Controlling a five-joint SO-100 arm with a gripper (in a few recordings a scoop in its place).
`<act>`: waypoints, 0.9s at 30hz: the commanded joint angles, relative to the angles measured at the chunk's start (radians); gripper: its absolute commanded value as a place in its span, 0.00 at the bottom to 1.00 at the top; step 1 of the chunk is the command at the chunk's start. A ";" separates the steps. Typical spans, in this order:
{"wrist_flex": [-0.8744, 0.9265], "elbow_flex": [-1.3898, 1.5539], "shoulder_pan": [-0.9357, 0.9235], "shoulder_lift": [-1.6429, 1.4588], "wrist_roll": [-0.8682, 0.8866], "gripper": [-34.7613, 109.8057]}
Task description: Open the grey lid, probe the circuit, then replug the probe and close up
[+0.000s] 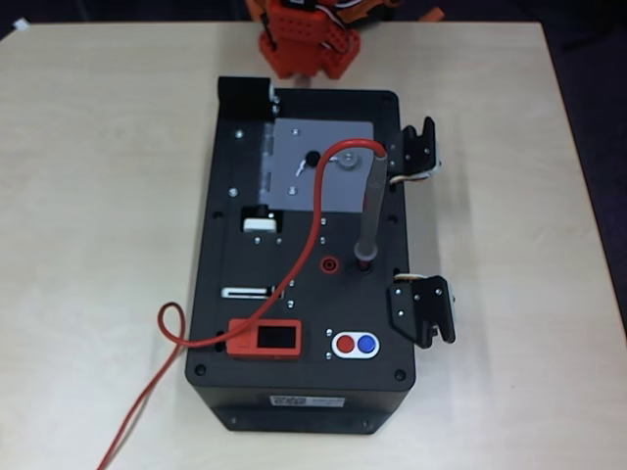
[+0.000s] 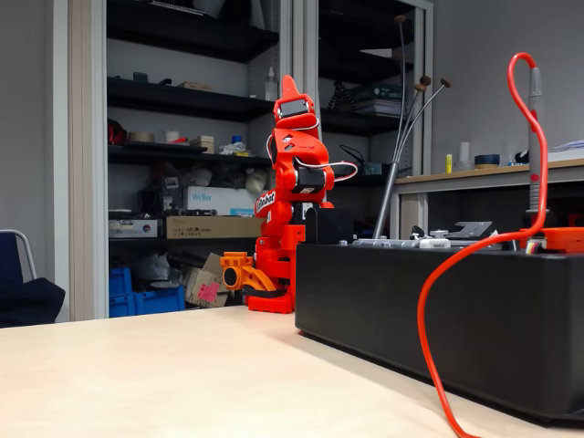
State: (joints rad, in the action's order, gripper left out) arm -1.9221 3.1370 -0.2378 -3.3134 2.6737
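Fingers of the gripper [image 2: 239, 274] cannot be made out clearly; in the fixed view the orange arm [image 2: 290, 173] is folded upright at the far end of the black box [image 1: 304, 255], its gripper low by the base, and whether the jaws are apart or together I cannot tell. On the box top, the grey lid [image 1: 328, 166] lies flat and closed at the arm's end, its small black knob [image 1: 311, 158] near the middle. The probe [image 1: 371, 211] stands plugged upright into a socket just beyond the lid, and its red cable [image 1: 294, 269] arches right over the lid before trailing off the box past the red module [image 1: 265, 340]. That is the likely trouble: lifting the lid could snag the cable and tug the probe out or tilt it, and the small knob offers little purchase, so a pinch may slip. The circuit is presumably under the lid, hidden. The box sits on a pale wooden table [image 1: 98, 196]; behind it are dark shelves [image 2: 192, 100] crowded with boxes.
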 commanded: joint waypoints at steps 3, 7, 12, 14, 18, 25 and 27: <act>-0.015 0.005 -0.017 -0.009 -0.008 0.24; -0.015 0.005 -0.017 -0.009 -0.011 0.24; -0.015 0.005 -0.017 -0.009 -0.012 0.24; -0.015 0.005 -0.017 -0.009 -0.012 0.24; -0.015 0.005 -0.017 -0.009 -0.011 0.24; -0.015 0.005 -0.023 -0.009 -0.012 0.24; -0.015 0.005 -0.023 -0.009 -0.014 0.24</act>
State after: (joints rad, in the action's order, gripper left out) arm -1.9236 3.1370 -0.2378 -3.3134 2.6630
